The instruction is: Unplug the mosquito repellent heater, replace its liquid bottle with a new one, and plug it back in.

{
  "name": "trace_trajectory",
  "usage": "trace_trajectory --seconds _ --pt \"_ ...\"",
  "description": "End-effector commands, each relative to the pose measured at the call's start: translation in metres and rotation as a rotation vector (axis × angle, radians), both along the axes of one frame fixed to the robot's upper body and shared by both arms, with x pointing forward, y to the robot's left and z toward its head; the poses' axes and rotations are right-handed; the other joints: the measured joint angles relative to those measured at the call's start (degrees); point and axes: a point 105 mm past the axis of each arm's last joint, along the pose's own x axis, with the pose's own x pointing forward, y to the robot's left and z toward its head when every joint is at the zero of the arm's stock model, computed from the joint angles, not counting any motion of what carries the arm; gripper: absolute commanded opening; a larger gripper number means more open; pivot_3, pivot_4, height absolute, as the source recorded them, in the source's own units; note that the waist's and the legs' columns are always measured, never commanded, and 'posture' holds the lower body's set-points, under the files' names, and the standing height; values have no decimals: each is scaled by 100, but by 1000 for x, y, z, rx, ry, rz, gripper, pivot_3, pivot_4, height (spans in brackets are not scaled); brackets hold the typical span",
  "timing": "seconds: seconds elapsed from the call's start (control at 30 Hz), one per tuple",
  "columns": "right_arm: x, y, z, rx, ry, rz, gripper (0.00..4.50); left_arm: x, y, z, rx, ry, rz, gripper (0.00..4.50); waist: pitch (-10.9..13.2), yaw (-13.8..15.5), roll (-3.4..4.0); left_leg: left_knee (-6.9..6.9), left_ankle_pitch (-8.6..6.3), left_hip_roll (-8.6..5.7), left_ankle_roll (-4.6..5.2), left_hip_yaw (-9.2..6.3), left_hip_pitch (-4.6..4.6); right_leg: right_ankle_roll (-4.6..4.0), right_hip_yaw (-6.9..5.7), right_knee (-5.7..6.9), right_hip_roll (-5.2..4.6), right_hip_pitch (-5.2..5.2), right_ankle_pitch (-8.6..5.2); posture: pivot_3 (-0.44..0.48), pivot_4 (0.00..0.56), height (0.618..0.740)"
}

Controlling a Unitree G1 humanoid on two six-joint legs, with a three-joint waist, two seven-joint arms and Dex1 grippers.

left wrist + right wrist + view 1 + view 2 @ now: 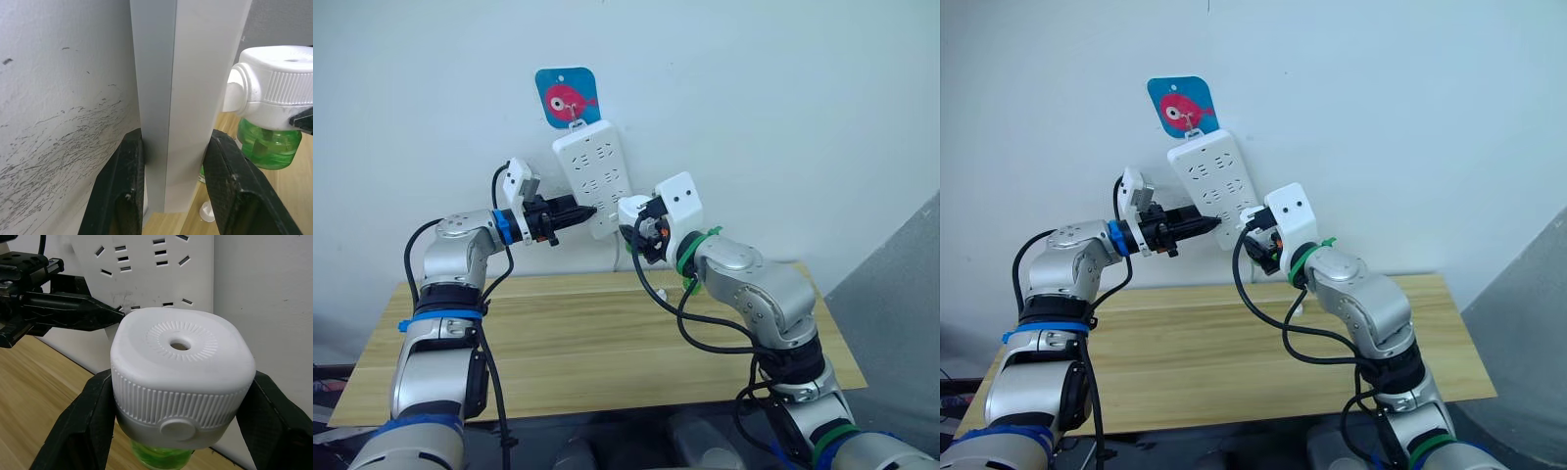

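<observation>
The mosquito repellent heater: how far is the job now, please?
Probably late. The heater, a green bottle screwed in beneath, sits in the right gripper beside the power strip, which the left gripper clamps by its edge. Whether the bottle is new is unclear. Left: plugging in.

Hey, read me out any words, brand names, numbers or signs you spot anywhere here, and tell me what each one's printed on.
No readable words, brands or numbers anywhere.
Blue square wall hook: a pink cartoon fish picture, no text.
Tall white multi-socket power strip: only socket slots, no legible markings.
Small white rounded plastic mosquito repellent heater, held in the right gripper: ribbed ring around a vent hole, no label.
Translucent green liquid bottle beneath it: no label visible.
</observation>
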Motion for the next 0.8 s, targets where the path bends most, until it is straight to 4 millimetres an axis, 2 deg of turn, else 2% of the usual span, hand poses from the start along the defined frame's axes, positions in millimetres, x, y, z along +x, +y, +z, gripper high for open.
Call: trace_trajectory --seconds 0.03,0.8 --pt "-1 7 22 29 -88 22 3070 -2 0 14 -12 -50 -8 1326 0 0 0 0 0 0 0 0 0 0 0 0 0 0 0 -214 79 740" --pt "7 18 26 10 -136 41 3069 -5 -1 12 -10 -42 -26 1322 -1 -34 0 5 1 1 -1 -1 3 -5 -1 12 0 0 3 -211 74 740"
